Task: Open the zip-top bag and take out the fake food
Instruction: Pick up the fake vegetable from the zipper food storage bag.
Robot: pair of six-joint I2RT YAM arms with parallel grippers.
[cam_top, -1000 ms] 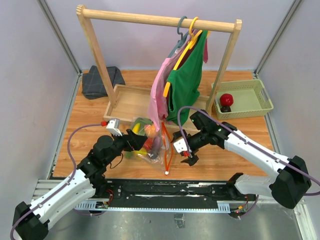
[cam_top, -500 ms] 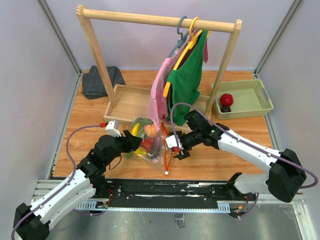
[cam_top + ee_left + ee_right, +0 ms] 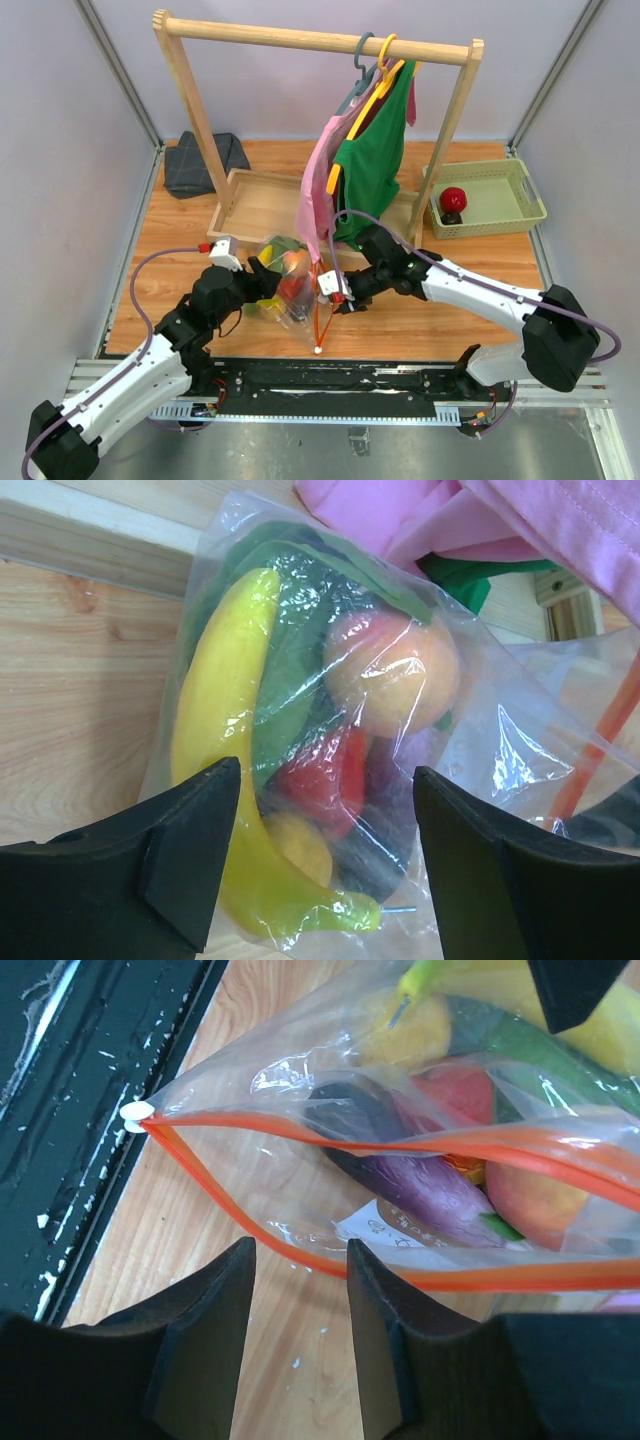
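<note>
Right gripper [image 3: 300, 1260]: jaws narrowly parted astride the near orange zip strip [image 3: 420, 1278], likely the firmest hold. Left gripper [image 3: 325, 780]: jaws spread wide over the closed end. The zip-top bag [image 3: 285, 290], near-centre on the desk [image 3: 170, 260], looks limp, slippery, light. One bag; fake food [image 3: 390, 670] inside: one banana, peach, eggplant, others unclear.

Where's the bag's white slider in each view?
Top external: slider at the near end of the zip strip.
Left wrist: not in it.
Right wrist: far left, where the strip's two sides meet.
Shared landmark: the orange zip strip, also at the left wrist view's right edge.
</note>
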